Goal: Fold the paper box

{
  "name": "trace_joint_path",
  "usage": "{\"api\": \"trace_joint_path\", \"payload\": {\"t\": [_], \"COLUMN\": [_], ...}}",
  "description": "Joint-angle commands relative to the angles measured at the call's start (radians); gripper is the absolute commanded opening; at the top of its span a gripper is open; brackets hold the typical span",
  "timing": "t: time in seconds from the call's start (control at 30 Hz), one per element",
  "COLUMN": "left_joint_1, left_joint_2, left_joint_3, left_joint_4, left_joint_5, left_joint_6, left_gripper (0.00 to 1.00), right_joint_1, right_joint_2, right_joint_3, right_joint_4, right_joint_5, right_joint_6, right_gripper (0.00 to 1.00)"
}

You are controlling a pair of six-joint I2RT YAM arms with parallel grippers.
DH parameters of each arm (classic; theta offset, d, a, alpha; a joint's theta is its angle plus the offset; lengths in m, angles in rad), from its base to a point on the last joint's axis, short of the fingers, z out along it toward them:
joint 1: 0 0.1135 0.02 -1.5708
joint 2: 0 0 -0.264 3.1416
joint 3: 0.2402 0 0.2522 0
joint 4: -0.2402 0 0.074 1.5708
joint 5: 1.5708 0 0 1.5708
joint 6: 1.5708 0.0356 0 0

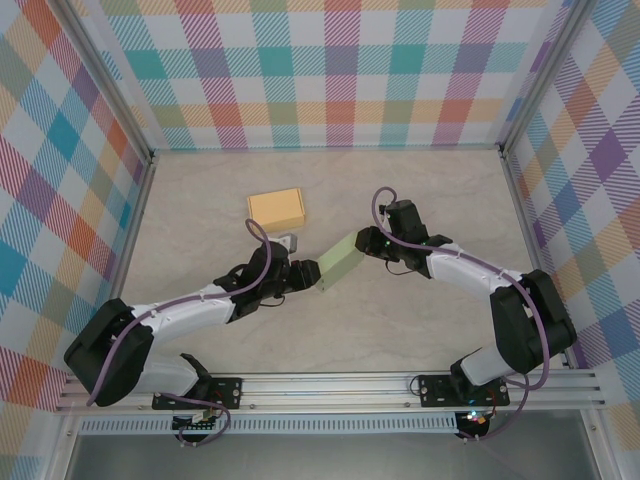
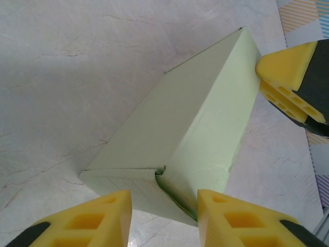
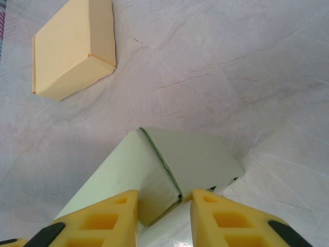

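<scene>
1. A yellow box (image 1: 276,208) lies shut and flat on the worktop (image 1: 430,200), left of the middle and toward the far edge, with nothing touching it.
2. The left gripper (image 1: 306,276) reaches in from the near left corner. Its fingers (image 2: 87,221) stand on either side of one end of the green box (image 1: 338,262). One finger is against the cardboard, but I can't tell whether they actually pinch it.
3. That green box is about mid-worktop, slanted between the two grippers. It is near the yellow box but apart from it, with a thin dark seam at its end flap.
4. The right gripper (image 1: 366,243) has clamped the box's other end.
</scene>
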Motion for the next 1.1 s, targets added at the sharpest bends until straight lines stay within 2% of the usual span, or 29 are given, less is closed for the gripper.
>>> {"api": "trace_joint_path", "payload": {"t": [0.0,0.23,0.37,0.5,0.7,0.73,0.77,0.9,1.07], "left_joint_1": [-0.005,-0.005,-0.006,-0.009,-0.033,-0.038,-0.053,-0.112,-0.136], "left_joint_2": [0.024,-0.025,-0.094,-0.108,0.029,0.062,0.098,0.22,0.316], "left_joint_3": [-0.056,-0.022,0.101,0.206,0.34,0.367,0.399,0.471,0.519], "left_joint_4": [-0.082,-0.157,-0.261,-0.269,-0.272,-0.294,-0.324,-0.367,-0.402], "left_joint_5": [-0.027,-0.074,-0.155,-0.202,-0.126,-0.119,-0.121,-0.19,-0.255], "left_joint_6": [0.001,0.05,0.163,0.345,0.744,0.781,0.822,0.947,0.981], "left_gripper": [0.31,0.31,0.4,0.51,0.6,0.73,0.79,0.81,0.81], "right_joint_1": [0.006,0.007,0.007,0.008,0.008,0.008,0.008,0.008,0.008], "right_joint_2": [0.049,0.041,0.027,0.021,0.016,0.015,0.015,0.02,0.021], "right_joint_3": [-0.032,-0.038,-0.037,-0.025,0.004,0.006,0.008,0.009,0.014], "right_joint_4": [-0.134,-0.138,-0.137,-0.139,-0.16,-0.163,-0.164,-0.162,-0.163], "right_joint_5": [0.023,0.01,0.0,-0.008,-0.012,-0.012,-0.011,-0.011,-0.013], "right_joint_6": [0.003,0.006,0.01,0.014,0.007,0.006,0.006,0.009,0.006], "right_gripper": [0.26,0.25,0.26,0.29,0.32,0.32,0.32,0.32,0.32]}}
